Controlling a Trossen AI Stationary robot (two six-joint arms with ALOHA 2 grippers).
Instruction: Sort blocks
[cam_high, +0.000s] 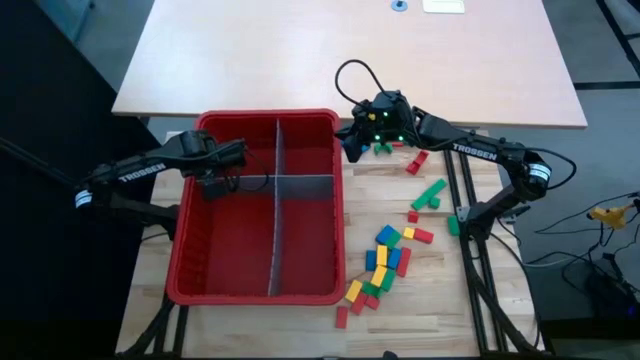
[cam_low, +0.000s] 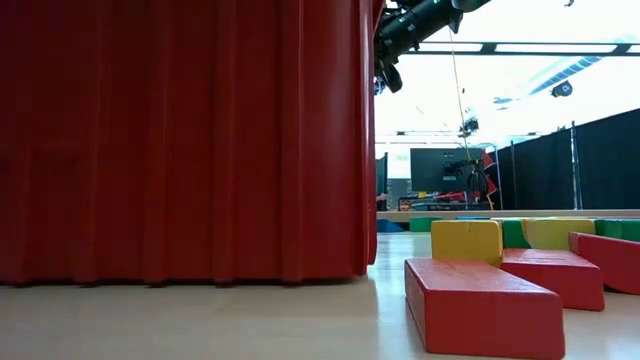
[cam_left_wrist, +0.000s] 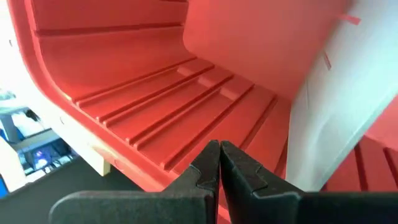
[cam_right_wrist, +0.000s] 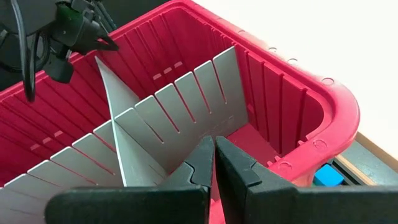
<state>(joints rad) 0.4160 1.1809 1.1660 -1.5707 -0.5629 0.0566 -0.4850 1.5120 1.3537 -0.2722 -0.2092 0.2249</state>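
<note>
Overhead, the right gripper (cam_high: 352, 140) hangs at the red bin's (cam_high: 185, 262) far right corner, just beside the rim; its wrist view shows the two dark fingers (cam_right_wrist: 202, 163) pressed together with nothing between them, pointing at the grey slotted dividers (cam_right_wrist: 186, 102) inside. The left gripper (cam_high: 240, 155) sits over the bin's far-left compartment, and its own wrist view shows the fingertips (cam_left_wrist: 208, 163) likewise shut and empty above the ribbed red floor (cam_left_wrist: 174, 99).

The blocks (cam_high: 385, 262) lie scattered on the table to the right of the bin, none inside it as far as the high view shows: a tight cluster of blue, yellow, red and green ones near the bin's near right corner, looser green and red ones farther back, a few close to the right gripper. The low view shows red, yellow and green blocks up close, with the bin wall (cam_low: 180, 140) filling most of the picture and hiding everything behind it.
</note>
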